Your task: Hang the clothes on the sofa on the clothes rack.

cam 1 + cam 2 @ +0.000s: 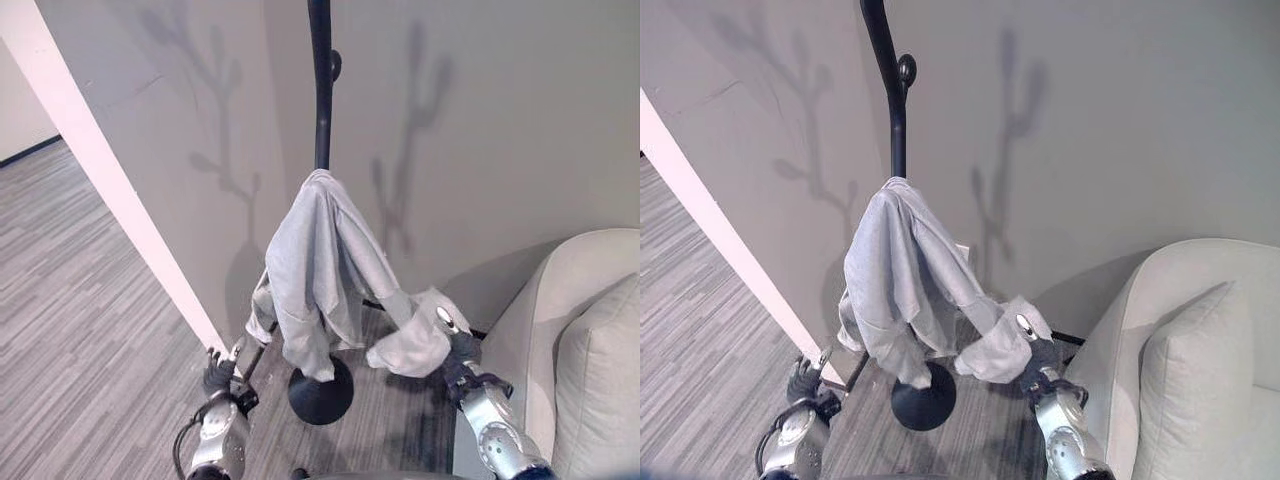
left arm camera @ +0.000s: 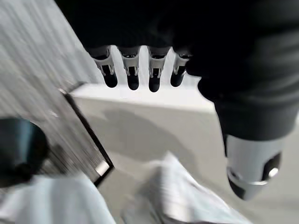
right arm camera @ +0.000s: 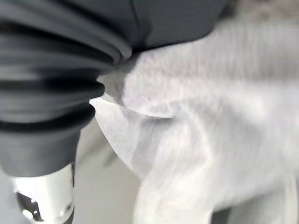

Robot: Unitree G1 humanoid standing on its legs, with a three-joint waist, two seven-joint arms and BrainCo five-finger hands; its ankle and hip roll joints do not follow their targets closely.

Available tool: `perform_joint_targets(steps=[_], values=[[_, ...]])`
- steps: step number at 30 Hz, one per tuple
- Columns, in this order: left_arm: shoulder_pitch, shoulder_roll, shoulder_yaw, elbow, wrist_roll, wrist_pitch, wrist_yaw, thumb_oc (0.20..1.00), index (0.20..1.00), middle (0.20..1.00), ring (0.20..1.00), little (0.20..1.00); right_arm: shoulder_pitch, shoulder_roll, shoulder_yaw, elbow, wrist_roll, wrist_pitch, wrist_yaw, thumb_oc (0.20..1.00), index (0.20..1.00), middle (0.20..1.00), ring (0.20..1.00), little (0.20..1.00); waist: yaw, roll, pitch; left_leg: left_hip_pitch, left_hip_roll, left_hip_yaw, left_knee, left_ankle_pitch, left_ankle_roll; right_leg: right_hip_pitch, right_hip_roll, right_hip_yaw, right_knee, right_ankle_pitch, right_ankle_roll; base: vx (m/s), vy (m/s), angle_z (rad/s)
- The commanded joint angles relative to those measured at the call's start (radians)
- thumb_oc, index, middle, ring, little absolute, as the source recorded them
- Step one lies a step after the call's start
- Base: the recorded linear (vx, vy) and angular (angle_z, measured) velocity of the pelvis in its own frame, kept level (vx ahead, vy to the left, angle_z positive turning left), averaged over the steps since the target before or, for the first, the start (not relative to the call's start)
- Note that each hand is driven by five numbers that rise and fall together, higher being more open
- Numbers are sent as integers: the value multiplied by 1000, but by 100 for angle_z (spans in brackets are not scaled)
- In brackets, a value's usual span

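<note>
A pale grey garment [image 1: 320, 275] hangs draped over a hook of the black clothes rack [image 1: 320, 90], its top bunched against the upright pole and its folds falling down on both sides toward the rack's round black base [image 1: 322, 392]; one sleeve or corner of the cloth trails out to the robot's right and down, where it lies over the right robot hand [image 1: 452, 335]; a silver finger shows at the edge of the cloth there, and in the right wrist view the grey fabric hides all the fingers but the silver-tipped thumb, so I cannot tell whether that robot hand is open or gripping the cloth; the left robot hand [image 1: 218, 372] is low at the garment's other side, near the hem but apart from it; in its own wrist view its fingers [image 2: 132, 74] stand in a straight row with the thumb well apart, holding nothing; the rack stands on a grey striped floor [image 1: 80, 300] in front of a plain grey wall [image 1: 480, 120]; a white wall corner [image 1: 110, 190] slants down on the left; a light beige sofa [image 1: 580, 330] with a cushion sits at the right, beside the right arm.
</note>
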Motion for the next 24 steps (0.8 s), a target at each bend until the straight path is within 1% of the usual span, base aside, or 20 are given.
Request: perform_joint_targets(steps=[1,2,3,6,7,8,9,11,12,13,14,15,16,17,18,21,22,23,24], values=[[-41,18,48,22,-64,-60,-46,1000,1000,1000,1000,1000,-9,92,-109,-45,227,-5,119,1000,1000,1000,1000,1000,27,5,-34,43,39,-4,7,-65,-35,-5,-19,27,28,226,30,0,0,0],[-36,14,62,50,-74,-55,-46,1000,1000,1000,1000,1000,7,120,-131,-57,273,-16,125,1000,1000,1000,1000,1000,24,6,-33,48,37,-4,7,-69,-35,-2,-22,24,32,225,33,0,0,0],[-21,13,84,98,-80,-49,-54,1000,1000,1000,1000,1000,37,167,-174,-82,338,-39,121,1000,1000,1000,1000,1000,15,8,-35,46,37,0,7,-69,-35,-9,-23,25,33,235,34,0,0,0],[-13,0,125,170,-134,-42,-55,1000,1000,1000,1000,1000,72,226,-226,-69,400,-57,98,1000,1000,1000,1000,1000,0,11,-34,48,35,3,7,-73,-34,-16,-26,31,38,244,37,0,0,0],[-15,1,125,173,-136,-43,-57,1000,1000,1000,1000,1000,71,227,-226,-67,401,-57,99,1000,1000,1000,1000,1000,0,10,-34,48,35,3,7,-74,-34,-16,-26,31,39,244,37,0,0,0],[-15,-7,151,199,-176,-42,-53,1000,1000,1000,1000,1000,87,245,-242,-47,422,-58,87,1000,1000,1000,1000,1000,-6,12,-33,52,34,5,7,-76,-33,-18,-26,33,43,246,38,0,0,0],[-14,-16,176,223,-221,-29,-60,1000,1000,1000,1000,1000,112,270,-254,4,450,-42,64,1000,1000,1000,1000,1000,-14,15,-31,51,34,7,7,-76,-33,-24,-26,38,49,249,38,-19,10,-5],[-11,-13,186,259,-220,-23,-64,1000,1000,1000,1000,1000,141,280,-262,48,455,-19,52,1000,1000,1000,1000,1000,-23,16,-28,54,35,9,7,-76,-34,-28,-25,42,54,251,36,-17,8,-8],[-10,-9,188,285,-206,-18,-70,1000,1000,1000,1000,1000,155,280,-272,102,453,4,49,1000,1000,1000,1000,1000,-29,15,-26,60,35,10,7,-81,-34,-26,-26,44,60,247,37,-15,4,-6],[-11,-9,188,286,-206,-19,-71,1000,1000,1000,1000,1000,152,279,-274,106,454,6,52,1000,1000,1000,1000,1000,-28,15,-27,55,36,12,7,-76,-34,-29,-25,45,57,252,36,-24,4,-5],[-15,2,191,355,-193,-10,-99,1000,1000,1000,1000,1000,159,264,-308,256,424,49,50,1000,1000,1000,1000,1000,-37,13,-24,58,35,14,7,-76,-36,-32,-24,49,62,258,36,-26,-2,-5],[-15,2,190,356,-193,-10,-99,1000,1000,1000,1000,1000,158,264,-309,257,425,49,50,1000,1000,1000,1000,1000,-37,14,-24,57,35,14,7,-76,-36,-33,-24,50,61,259,36,-24,-1,-6],[-17,7,195,376,-198,-6,-113,1000,1000,1000,1000,1000,158,260,-330,321,409,68,49,1000,1000,1000,1000,1000,-40,13,-23,57,35,14,7,-76,-36,-33,-23,50,63,259,36,-12,1,-8],[-19,14,208,416,-212,7,-146,1000,1000,1000,1000,1000,140,245,-392,467,371,94,43,1000,1000,1000,1000,1000,-45,13,-23,58,35,13,7,-77,-36,-34,-23,50,64,260,38,-11,3,-11],[-20,17,217,435,-219,12,-156,1000,1000,1000,1000,1000,128,240,-424,526,357,105,38,1000,1000,1000,1000,1000,-49,13,-23,58,35,14,7,-78,-37,-36,-23,51,66,262,38,-4,4,-8],[-17,31,213,466,-194,16,-169,1000,1000,1000,1000,1000,111,218,-449,575,324,132,44,1000,1000,1000,1000,1000,-52,12,-27,54,36,14,7,-78,-38,-42,-21,56,64,269,37,2,0,1],[-17,36,208,478,-176,21,-176,1000,1000,1000,1000,1000,106,205,-435,588,308,155,58,1000,1000,1000,1000,1000,-49,11,-26,53,37,14,7,-76,-39,-43,-20,55,65,269,37,0,0,0],[-17,43,202,490,-159,24,-187,1000,1000,1000,1000,1000,102,181,-388,631,263,192,76,1000,1000,1000,1000,1000,-45,8,-24,52,39,13,7,-74,-40,-43,-18,52,65,268,35,0,0,0],[-20,48,183,493,-131,30,-206,1000,1000,1000,1000,1000,109,140,-266,639,134,235,115,1000,1000,1000,1000,1000,-29,1,-17,52,41,9,7,-73,-42,-40,-17,48,67,262,33,-34,-39,0]])
